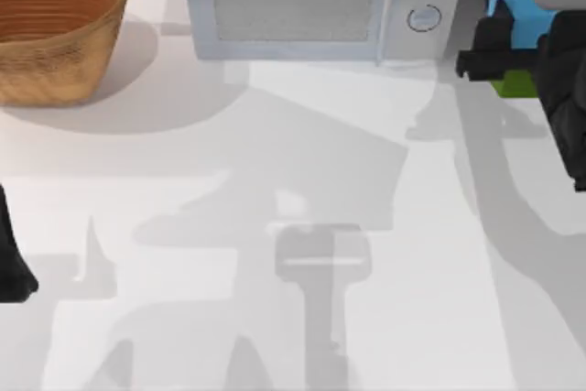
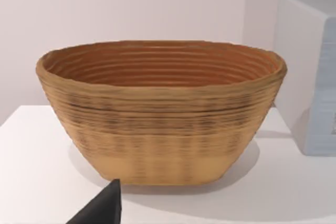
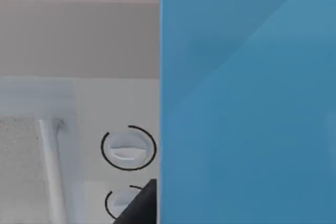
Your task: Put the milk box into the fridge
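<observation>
In the top view, the white table [image 1: 302, 180] was seen from above. A woven, tan wicker basket [image 1: 50, 20] stood at the far left corner. A light grey microwave with a mesh window and two round knobs [image 1: 320, 2] stood at the far middle of the table. Just to the right of the microwave, at the far right, the tall light blue milk box [image 1: 513, 2] was seen, with its green band [image 1: 515, 86] showing at the near side. The right pincer [image 1: 490, 57] was placed against the left side of the milk box, with the black right arm reaching in from the right edge; the black fingers appeared closed on the carton, though the far finger was hidden behind it. A part of the black left arm [image 1: 14, 258] was seen at the near left edge of the table, well apart from the basket.

In the left wrist view, the wicker basket [image 2: 163, 111] was seen upright on the white table, with its ribbed inner wall visible. A corner of the microwave [image 2: 310, 72] stood beside it. A black tip of the left pincer [image 2: 102, 208] was seen near the basket's base; whether its fingers were apart or together could not be told.

In the right wrist view, the light blue face of the milk box [image 3: 247, 98] was seen very close. Beside it were the microwave's two round knobs [image 3: 128, 148] and its pale handle [image 3: 50, 166]. A black fingertip [image 3: 142, 205] lay against the carton's edge.
</observation>
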